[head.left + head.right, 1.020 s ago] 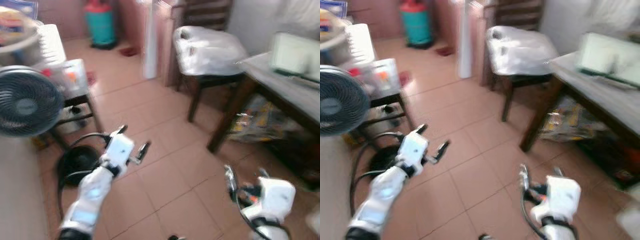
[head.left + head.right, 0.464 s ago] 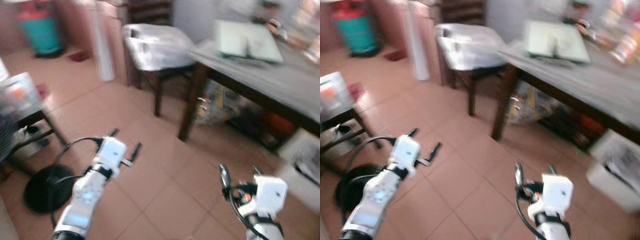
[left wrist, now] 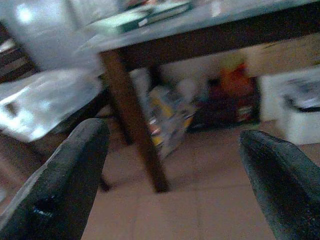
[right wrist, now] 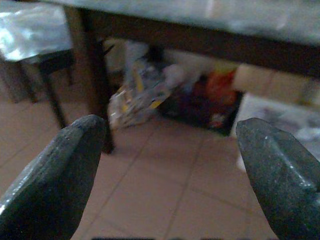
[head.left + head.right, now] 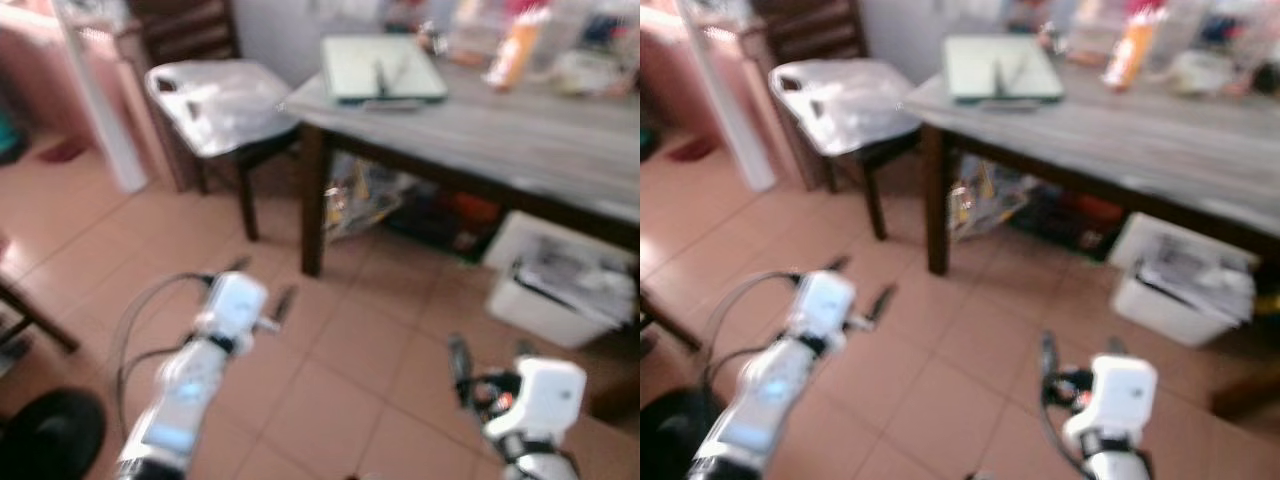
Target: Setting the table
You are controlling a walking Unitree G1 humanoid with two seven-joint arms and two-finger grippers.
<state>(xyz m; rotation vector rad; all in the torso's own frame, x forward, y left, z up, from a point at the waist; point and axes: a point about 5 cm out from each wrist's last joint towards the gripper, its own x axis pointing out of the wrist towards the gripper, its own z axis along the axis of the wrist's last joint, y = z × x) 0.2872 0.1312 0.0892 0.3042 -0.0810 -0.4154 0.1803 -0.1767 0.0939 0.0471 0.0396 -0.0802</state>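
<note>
A grey-topped table (image 5: 520, 130) on dark wooden legs stands ahead to the right. On it lie a flat pale-green pad (image 5: 380, 68), an orange bottle (image 5: 510, 50) and several blurred items at the back. My left gripper (image 5: 262, 283) is held out low over the tiled floor, open and empty, short of the table leg (image 5: 312, 215). My right gripper (image 5: 490, 352) is also open and empty, low in front of the table. In both wrist views the black fingers (image 3: 65, 185) (image 4: 50, 185) stand wide apart, facing the underside of the table.
A dark chair with a clear plastic bag (image 5: 215, 95) on its seat stands left of the table. Under the table are colourful clutter (image 5: 360, 195) and a white bin (image 5: 560, 285) of papers. A black round base (image 5: 50, 435) sits on the floor at lower left.
The whole picture has swung to the right: the table has come from the right edge toward the middle, and the fan has left view and the teal cylinder nearly so. Both grippers keep their open pose.
</note>
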